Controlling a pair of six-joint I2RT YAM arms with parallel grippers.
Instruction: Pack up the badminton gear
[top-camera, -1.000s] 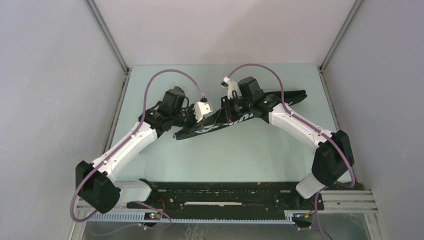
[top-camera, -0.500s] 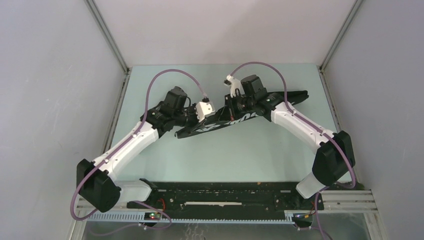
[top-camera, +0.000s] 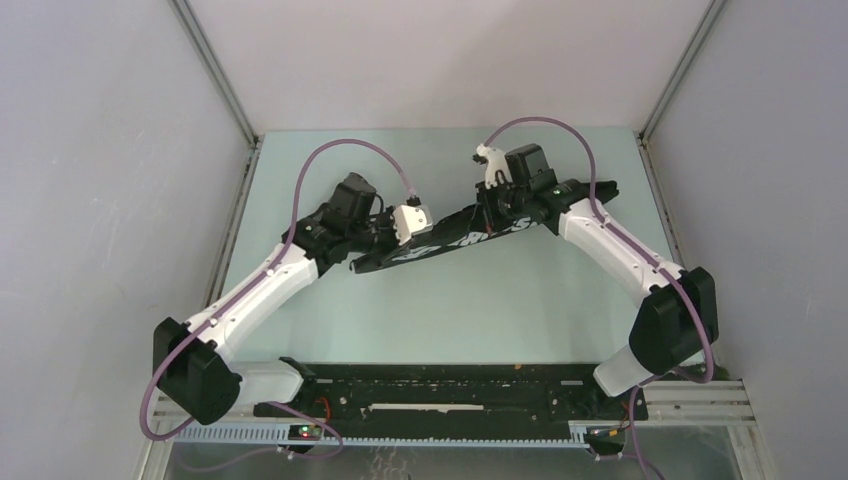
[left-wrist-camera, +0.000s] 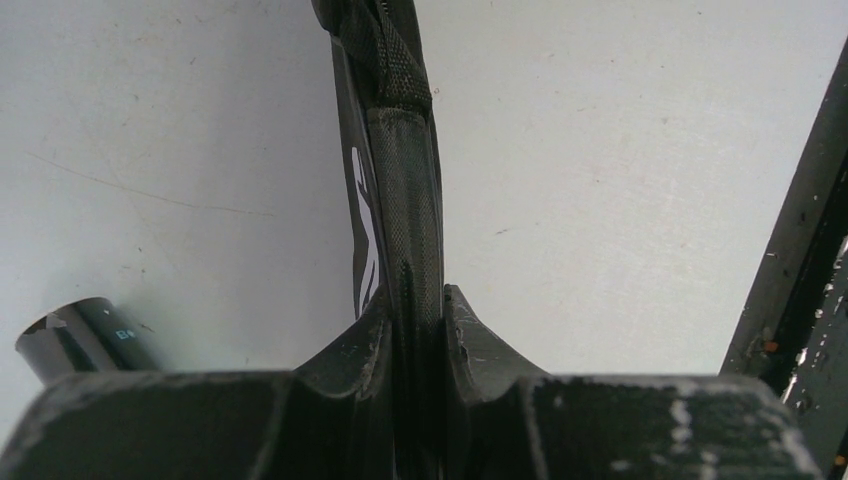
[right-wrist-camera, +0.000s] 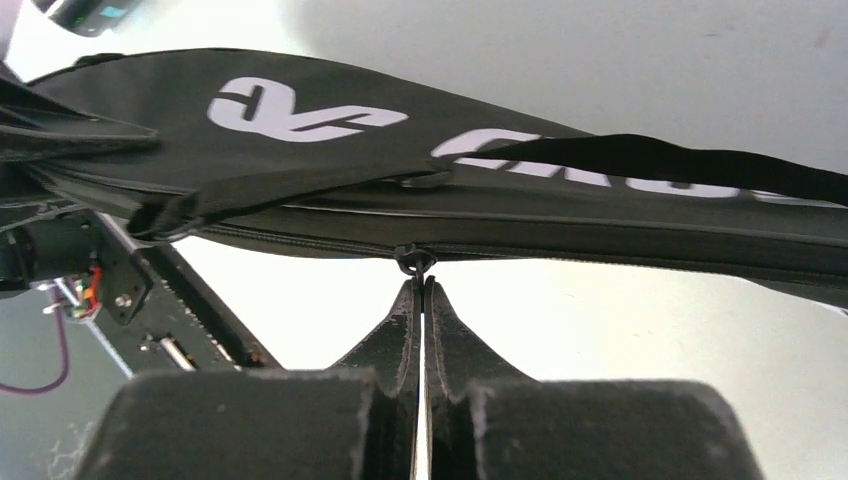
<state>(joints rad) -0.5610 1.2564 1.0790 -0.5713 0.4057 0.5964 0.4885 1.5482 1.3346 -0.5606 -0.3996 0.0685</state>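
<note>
A pale green counter (top-camera: 450, 310) fills a bare booth. Plain grey walls rise at 9 o'clock (top-camera: 100, 150), 12 o'clock (top-camera: 440, 60) and 3 o'clock (top-camera: 770, 150), with slanted metal posts (top-camera: 215, 70) at the far corners. A black rail (top-camera: 450, 385) carrying the arm bases runs along the 6 o'clock edge. The surface is matt, with a few faint scuffs in the left wrist view. The black bag (top-camera: 470, 238) with white lettering lies across the counter's 12 o'clock half, its length slanting from 8 o'clock to 2 o'clock. The left jaws' fingers (left-wrist-camera: 365, 345) are clamped on the bag at its 8 o'clock end, with a woven strip of it pinched between them. The right jaws' fingers (right-wrist-camera: 395, 335) are pressed together toward the 2 o'clock end. Their tips meet the zipper pull (right-wrist-camera: 414, 260) under a loose black strap (right-wrist-camera: 640, 160), but it is unclear whether the pull is actually caught.
</note>
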